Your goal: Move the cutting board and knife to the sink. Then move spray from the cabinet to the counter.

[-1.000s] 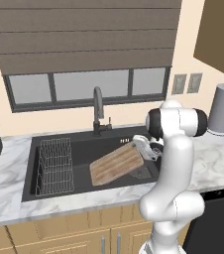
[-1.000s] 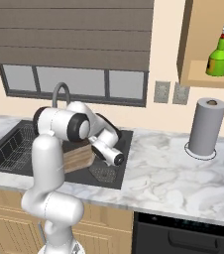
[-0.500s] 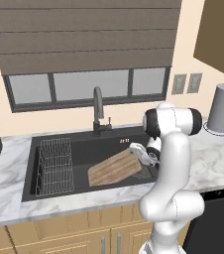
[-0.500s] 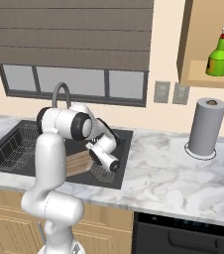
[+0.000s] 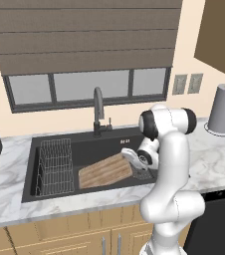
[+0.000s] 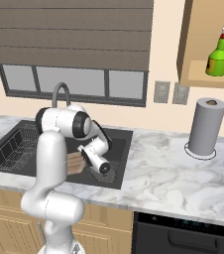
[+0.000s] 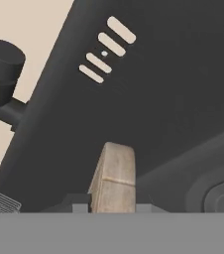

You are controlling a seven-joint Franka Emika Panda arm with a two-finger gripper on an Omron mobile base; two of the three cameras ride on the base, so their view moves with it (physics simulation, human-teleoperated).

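A robot arm's hand [image 5: 131, 155] reached low into the black sink [image 5: 84, 149], at the upper end of the cutting board [image 5: 104, 171], which lay tilted in the basin beside a wire rack [image 5: 54, 167]. The hand gripped the board. The spray [image 6: 218, 52] stood in the cabinet [image 6: 196, 44] niche, above the paper towel roll [image 6: 206, 127] on the marble tabletop [image 6: 173, 168].
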